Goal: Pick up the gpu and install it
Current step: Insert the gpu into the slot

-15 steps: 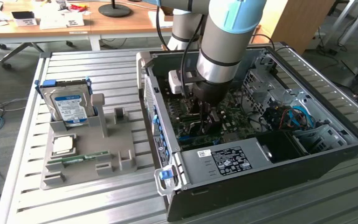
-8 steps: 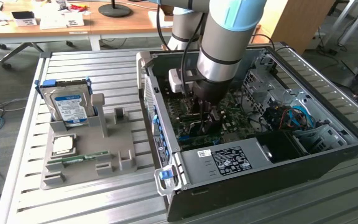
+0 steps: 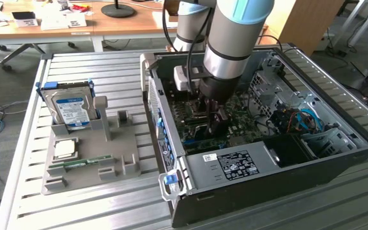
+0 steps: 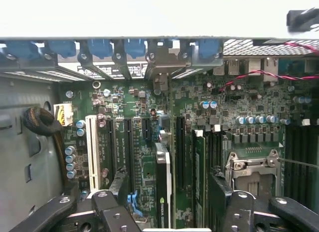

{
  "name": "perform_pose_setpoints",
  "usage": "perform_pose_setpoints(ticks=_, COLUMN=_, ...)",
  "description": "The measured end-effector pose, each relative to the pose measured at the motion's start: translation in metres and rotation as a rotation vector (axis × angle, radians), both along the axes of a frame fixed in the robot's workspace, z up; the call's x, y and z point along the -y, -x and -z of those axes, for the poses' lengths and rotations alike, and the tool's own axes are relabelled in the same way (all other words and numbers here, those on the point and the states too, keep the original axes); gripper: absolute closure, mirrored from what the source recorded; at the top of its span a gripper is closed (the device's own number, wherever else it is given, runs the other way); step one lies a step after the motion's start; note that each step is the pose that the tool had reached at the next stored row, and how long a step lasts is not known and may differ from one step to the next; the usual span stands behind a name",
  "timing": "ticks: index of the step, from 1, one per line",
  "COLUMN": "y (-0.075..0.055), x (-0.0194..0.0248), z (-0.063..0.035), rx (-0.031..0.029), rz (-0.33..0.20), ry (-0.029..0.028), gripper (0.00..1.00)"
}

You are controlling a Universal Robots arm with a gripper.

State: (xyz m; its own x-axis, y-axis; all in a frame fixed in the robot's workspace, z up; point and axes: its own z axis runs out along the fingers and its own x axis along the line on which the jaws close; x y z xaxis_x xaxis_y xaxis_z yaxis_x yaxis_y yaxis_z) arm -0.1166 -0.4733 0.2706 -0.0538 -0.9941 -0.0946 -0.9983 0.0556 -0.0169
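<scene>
Gpu [image 4: 163, 192] edge-on in open pincer [image 4: 167, 212], lower centre of wrist frame, above motherboard [image 4: 234, 117] slots inside open case [image 3: 337, 163]. Gpu not held; seating in slot not yet seen. Hard drive [image 3: 72, 110] left on fixture [image 3: 75, 182], desk [image 3: 94, 72].

My black gripper [image 4: 167, 212] is open around the dark-faced, green-edged gpu [image 4: 163, 192] over the green motherboard [image 4: 249, 107] with its white slot [image 4: 91, 152] and blue clips [image 4: 99, 47].
</scene>
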Motion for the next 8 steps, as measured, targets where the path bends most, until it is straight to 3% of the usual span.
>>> perform_pose_setpoints(ticks=8, y=0.000, x=0.0000, z=-0.0187, rx=0.0000, rz=0.000, ry=0.0000, gripper=0.25)
